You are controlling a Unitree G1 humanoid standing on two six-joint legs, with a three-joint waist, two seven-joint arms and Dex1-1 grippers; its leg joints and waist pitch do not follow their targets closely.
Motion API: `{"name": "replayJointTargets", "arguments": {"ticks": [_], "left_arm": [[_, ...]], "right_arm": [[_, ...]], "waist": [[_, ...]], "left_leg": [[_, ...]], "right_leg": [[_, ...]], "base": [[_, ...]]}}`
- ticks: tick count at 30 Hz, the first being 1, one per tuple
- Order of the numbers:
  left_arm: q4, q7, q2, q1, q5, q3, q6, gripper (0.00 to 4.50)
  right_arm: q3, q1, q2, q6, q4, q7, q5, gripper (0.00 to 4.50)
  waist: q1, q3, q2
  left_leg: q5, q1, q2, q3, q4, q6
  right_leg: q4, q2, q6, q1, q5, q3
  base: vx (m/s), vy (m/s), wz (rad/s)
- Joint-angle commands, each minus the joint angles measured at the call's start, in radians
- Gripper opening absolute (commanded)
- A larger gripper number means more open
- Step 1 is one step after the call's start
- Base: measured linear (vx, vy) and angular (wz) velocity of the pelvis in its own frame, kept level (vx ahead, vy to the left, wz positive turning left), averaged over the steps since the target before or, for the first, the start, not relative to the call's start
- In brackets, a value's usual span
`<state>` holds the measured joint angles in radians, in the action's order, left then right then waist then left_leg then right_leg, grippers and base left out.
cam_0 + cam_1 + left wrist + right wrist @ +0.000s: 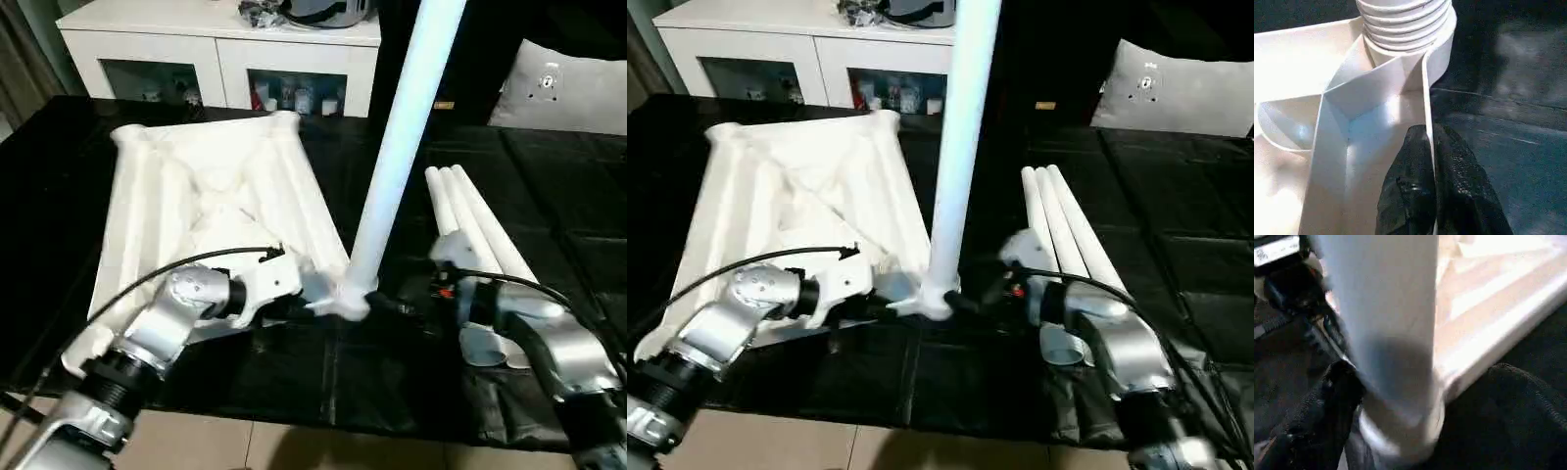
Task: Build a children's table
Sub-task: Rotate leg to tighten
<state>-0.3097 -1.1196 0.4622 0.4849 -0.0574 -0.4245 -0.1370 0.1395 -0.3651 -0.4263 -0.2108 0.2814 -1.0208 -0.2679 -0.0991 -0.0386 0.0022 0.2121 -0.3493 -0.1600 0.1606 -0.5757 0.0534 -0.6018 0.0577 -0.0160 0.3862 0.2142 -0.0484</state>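
Observation:
The white tabletop (pixel 216 196) lies underside up on a black mat, its ribs showing. One white leg (pixel 392 166) stands upright in the near right corner socket (pixel 1405 19). My left gripper (pixel 1429 147) is shut on the tabletop's thin rim just beside that socket. Low at the leg's base, my right gripper (pixel 1425 382) is open, one finger (pixel 1337 396) close to the leg and the other finger (pixel 1523 391) well clear of it. Three more legs (pixel 480 225) lie side by side on the mat to the right.
A white cabinet (pixel 225 49) with glass doors stands behind the mat, and a grey cushion (pixel 568 88) sits at the back right. The mat's front edge meets the tiled floor (pixel 294 446) close to me. My left arm's cable (pixel 196 262) loops over the tabletop.

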Motion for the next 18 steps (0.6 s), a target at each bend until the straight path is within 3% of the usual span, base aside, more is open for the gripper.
{"name": "replayJointTargets", "arguments": {"ticks": [1, 8, 14, 18], "left_arm": [[-0.027, -0.055, 0.009, -0.026, -0.033, -0.09, 0.002, 0.0], [-0.04, -0.07, 0.007, -0.029, -0.044, -0.085, 0.017, 0.0], [-0.044, -0.07, 0.007, -0.03, -0.042, -0.08, 0.018, 0.0], [-0.048, -0.072, 0.006, -0.032, -0.045, -0.08, 0.022, 0.0]], "right_arm": [[0.006, -0.014, 0.004, 0.002, 0.014, -0.017, -0.001, 4.44], [0.025, -0.019, 0.005, -0.04, 0.035, -0.08, -0.026, 3.82], [0.023, -0.015, 0.007, -0.05, 0.05, -0.085, -0.017, 3.3], [0.026, -0.001, 0.011, -0.066, 0.043, -0.093, -0.024, 2.94]], "waist": [[0.001, 0.048, -0.005], [-0.01, 0.048, -0.01], [-0.01, 0.046, -0.008], [-0.011, 0.049, -0.009]], "left_leg": [[0.056, 0.001, -0.072, -0.014, 0.057, -0.097], [0.059, 0.0, -0.072, -0.014, 0.055, -0.09], [0.091, 0.001, -0.072, -0.015, 0.057, -0.065], [0.082, 0.001, -0.072, -0.015, 0.055, -0.065]], "right_leg": [[0.052, 0.095, -0.272, -0.052, 0.008, 0.05], [0.049, 0.096, -0.263, -0.052, 0.012, 0.05], [0.053, 0.096, -0.249, -0.05, 0.07, 0.051], [0.05, 0.095, -0.251, -0.051, 0.046, 0.051]], "base": [[0.0, 0.0, 0.0], [0.0, 0.0, 0.0], [0.0, 0.0, 0.0], [0.0, 0.0, 0.0]]}}
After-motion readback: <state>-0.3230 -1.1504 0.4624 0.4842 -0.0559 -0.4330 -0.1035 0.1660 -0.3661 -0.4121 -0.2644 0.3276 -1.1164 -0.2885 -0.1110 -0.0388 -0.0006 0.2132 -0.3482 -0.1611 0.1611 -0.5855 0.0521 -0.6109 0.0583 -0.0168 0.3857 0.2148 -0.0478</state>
